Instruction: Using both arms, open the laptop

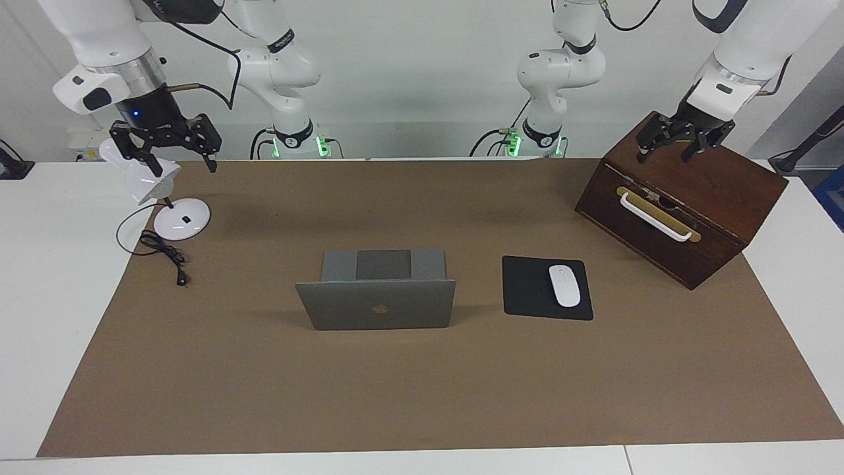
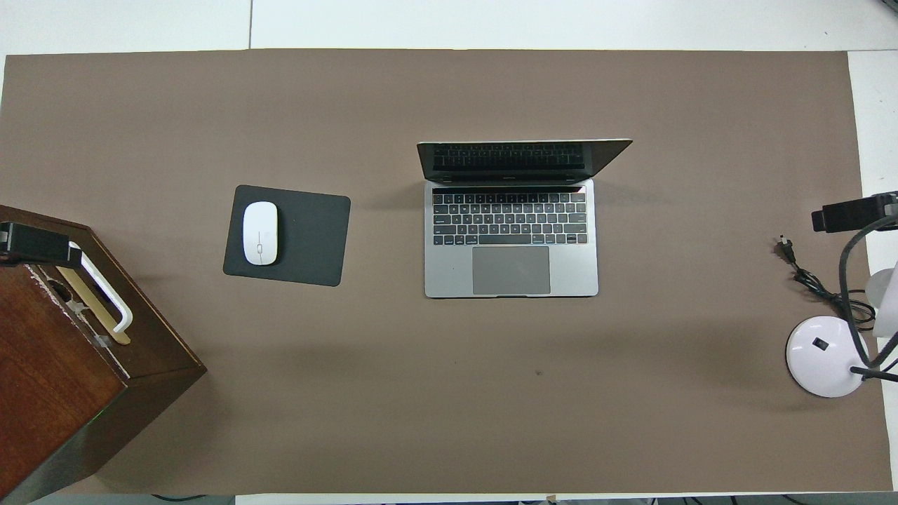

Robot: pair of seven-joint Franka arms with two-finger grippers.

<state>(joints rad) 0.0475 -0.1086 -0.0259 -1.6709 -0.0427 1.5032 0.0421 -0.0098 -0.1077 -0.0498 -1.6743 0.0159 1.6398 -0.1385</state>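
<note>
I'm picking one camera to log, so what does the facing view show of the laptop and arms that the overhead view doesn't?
Only the facing view shows the laptop's lid back with its logo, and both grippers whole: the right gripper raised over the lamp, the left gripper over the wooden box, both open. Only the overhead view shows the keyboard and dark screen. Both show the laptop open, untouched, beside the mouse pad with the mouse on it.

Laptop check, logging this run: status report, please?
Left gripper open over the wooden box; right gripper open over the desk lamp. Laptop open, lid upright, nothing touching it. Mouse on its pad beside it, clear.
</note>
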